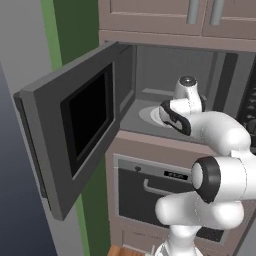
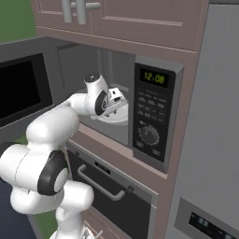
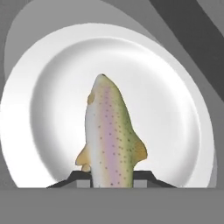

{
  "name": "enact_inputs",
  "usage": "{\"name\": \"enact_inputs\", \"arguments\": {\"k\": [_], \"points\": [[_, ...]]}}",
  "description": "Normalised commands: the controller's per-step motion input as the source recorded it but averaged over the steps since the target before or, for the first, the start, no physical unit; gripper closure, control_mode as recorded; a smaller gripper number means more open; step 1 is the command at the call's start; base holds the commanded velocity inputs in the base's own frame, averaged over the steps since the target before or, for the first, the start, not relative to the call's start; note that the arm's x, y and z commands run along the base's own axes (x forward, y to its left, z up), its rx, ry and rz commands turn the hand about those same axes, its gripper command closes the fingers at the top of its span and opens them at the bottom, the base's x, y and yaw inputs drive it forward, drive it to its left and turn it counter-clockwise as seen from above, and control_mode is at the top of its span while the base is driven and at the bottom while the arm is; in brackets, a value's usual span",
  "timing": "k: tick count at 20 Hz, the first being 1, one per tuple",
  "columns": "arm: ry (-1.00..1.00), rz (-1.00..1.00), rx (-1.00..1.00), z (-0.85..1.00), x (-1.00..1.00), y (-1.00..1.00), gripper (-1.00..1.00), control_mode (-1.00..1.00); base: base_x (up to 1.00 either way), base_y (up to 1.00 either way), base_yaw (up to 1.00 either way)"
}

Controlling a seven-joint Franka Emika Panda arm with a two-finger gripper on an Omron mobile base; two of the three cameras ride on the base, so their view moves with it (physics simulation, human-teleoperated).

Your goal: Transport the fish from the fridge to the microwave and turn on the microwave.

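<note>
hand point(image 3: 111, 177): closed on the fish point(image 3: 109, 135), inside the microwave point(image 2: 154, 112) | fish: over white plate point(image 3: 175, 113), unreleased | door point(image 1: 75, 130): open | left: release, shut door, start

- The fish point(image 3: 109, 138) is showing a pink stripe, olive-green side, dark speckles and yellow-tan fins.
- The plate point(image 3: 175, 109) is showing plain white.
- The microwave point(image 2: 156, 112) is wearing dark grey, its keypad black, its clock digits glowing green.
- The oven point(image 2: 112, 198) is showing dark.
</note>
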Motion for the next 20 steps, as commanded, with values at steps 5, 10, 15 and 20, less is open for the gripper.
{"name": "enact_inputs", "arguments": {"k": [5, 10, 15, 20], "points": [[-0.01, -0.02, 0.07, -0.09, 0.33, 0.00, -1.00, -1.00, 0.00, 0.00, 0.00], [-0.01, -0.03, 0.03, -0.24, 0.26, 0.00, -1.00, -1.00, 0.00, 0.00, 0.00], [-0.07, -0.01, 0.01, -0.32, 0.10, 0.00, -1.00, -1.00, 0.00, 0.00, 0.00], [-0.21, 0.00, 0.00, -0.14, -0.04, 0.02, -1.00, -1.00, 0.00, 0.00, 0.00]]}}
